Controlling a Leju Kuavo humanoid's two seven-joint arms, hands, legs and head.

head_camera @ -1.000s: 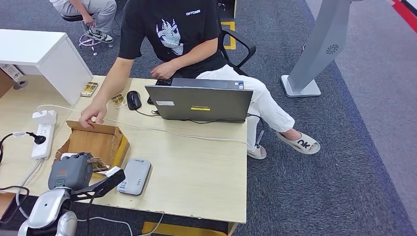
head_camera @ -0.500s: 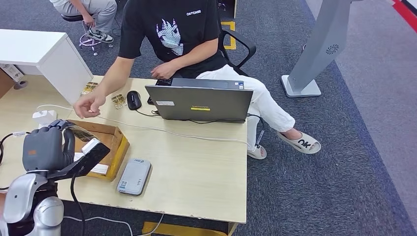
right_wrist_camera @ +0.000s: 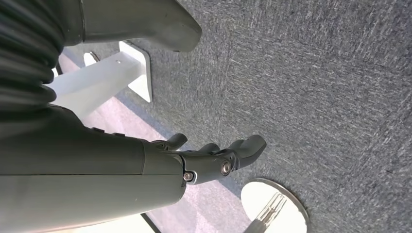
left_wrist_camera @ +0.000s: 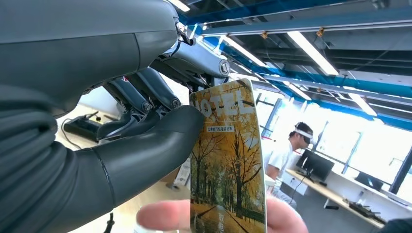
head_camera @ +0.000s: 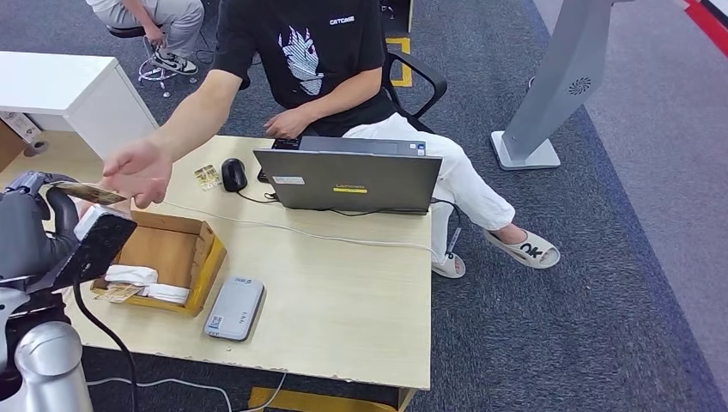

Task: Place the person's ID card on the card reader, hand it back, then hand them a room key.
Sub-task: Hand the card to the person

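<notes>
Left hand (head_camera: pixel 30 232), raised at the near-left corner of the table (head_camera: pixel 343 300), pinches a room key (head_camera: pixel 86 192) between its thumb and dark fingers (left_wrist_camera: pixel 145 97). In the left wrist view the key (left_wrist_camera: pixel 228 160) reads as a hotel card printed with yellow autumn trees, clamped along one edge while its far end juts free. The person's hand (head_camera: pixel 137 170) reaches across the table from the seat behind the laptop (head_camera: pixel 352 180) and meets the key; in the wrist view a fingertip shows on each side of the card's free end, so the person appears to be touching it already.

Right hand (right_wrist_camera: pixel 214 155) hangs over grey carpet, its fingers slightly apart and holding nothing.

Card reader (head_camera: pixel 234 307), a flat grey unit, lies on the table just beside the cardboard box (head_camera: pixel 172 249); no ID card is visible on it. By that layout, the task appears to be at its last step, the handover of the key.

Risks from this position, as a judgement:
- If the thumb lets go before the person's fingers have closed properly, the key could drop into the box or onto the table.
- If the thumb holds too long while the person pulls, the thin card may bend or snap free.
- Further forward travel of the arm could push the card edge into the person's palm.
</notes>
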